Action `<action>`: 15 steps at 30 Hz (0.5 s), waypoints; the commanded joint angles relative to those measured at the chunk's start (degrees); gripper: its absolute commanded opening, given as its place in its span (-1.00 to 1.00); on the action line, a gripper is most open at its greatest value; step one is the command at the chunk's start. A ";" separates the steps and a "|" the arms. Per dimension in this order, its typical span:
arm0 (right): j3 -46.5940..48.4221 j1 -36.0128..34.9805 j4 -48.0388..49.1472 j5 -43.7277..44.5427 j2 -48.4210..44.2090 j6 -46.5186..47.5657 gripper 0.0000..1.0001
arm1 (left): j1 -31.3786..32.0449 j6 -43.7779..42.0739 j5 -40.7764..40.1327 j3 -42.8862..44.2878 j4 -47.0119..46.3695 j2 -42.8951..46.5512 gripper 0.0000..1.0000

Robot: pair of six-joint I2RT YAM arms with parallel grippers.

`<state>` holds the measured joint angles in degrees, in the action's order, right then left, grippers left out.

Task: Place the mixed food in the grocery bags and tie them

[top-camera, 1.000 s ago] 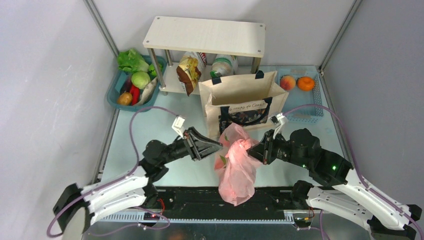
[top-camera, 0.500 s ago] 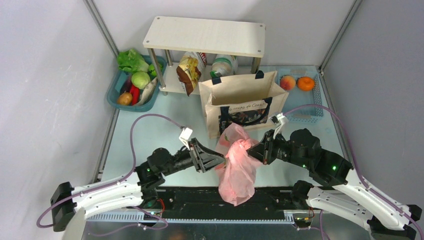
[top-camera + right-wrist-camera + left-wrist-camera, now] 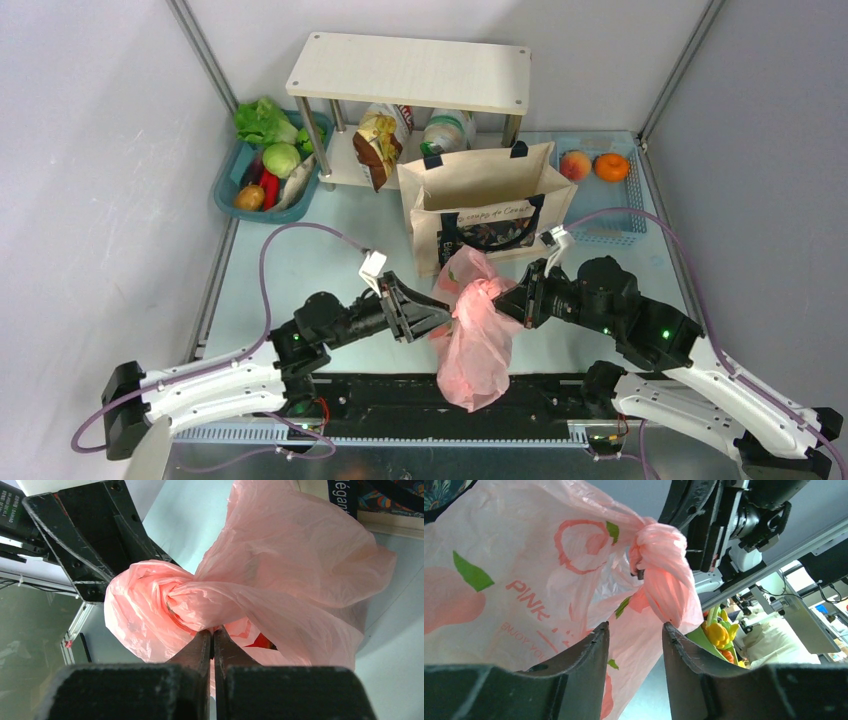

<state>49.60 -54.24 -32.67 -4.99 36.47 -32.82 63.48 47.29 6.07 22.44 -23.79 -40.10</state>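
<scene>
The pink plastic bag with peach prints hangs above the table's near edge, its top twisted into a knot. My right gripper is shut on the bag's gathered top, with thin plastic pinched between the fingertips. My left gripper is open just left of the knot, with nothing gripped; pink bag plastic lies behind its fingers. The beige canvas tote with navy handles stands open behind the pink bag. The crisp packet leans under the shelf. Something red shows through the bag.
A white shelf stands at the back with a jar under it. A teal basket of vegetables sits back left. A blue basket with a peach and an orange sits back right.
My left gripper has dropped and moved slightly toward the table's near edge, opening wider. The right gripper and the bag have hardly moved.
</scene>
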 commanded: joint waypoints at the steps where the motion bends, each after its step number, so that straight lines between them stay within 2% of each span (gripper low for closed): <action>1: 0.49 0.01 2.60 -0.05 -0.34 -0.21 -1.00 | 0.79 -2.53 -0.17 3.28 -1.35 -0.31 -0.03; 15: 0.49 0.09 2.24 -0.01 -0.86 -0.12 -1.00 | 1.19 -3.79 -1.10 4.84 -0.34 1.21 -0.07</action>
<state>49.60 -54.24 -32.67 -4.99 36.36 -32.82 64.25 45.80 6.09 25.12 -23.57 -40.82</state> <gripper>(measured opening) 0.014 0.470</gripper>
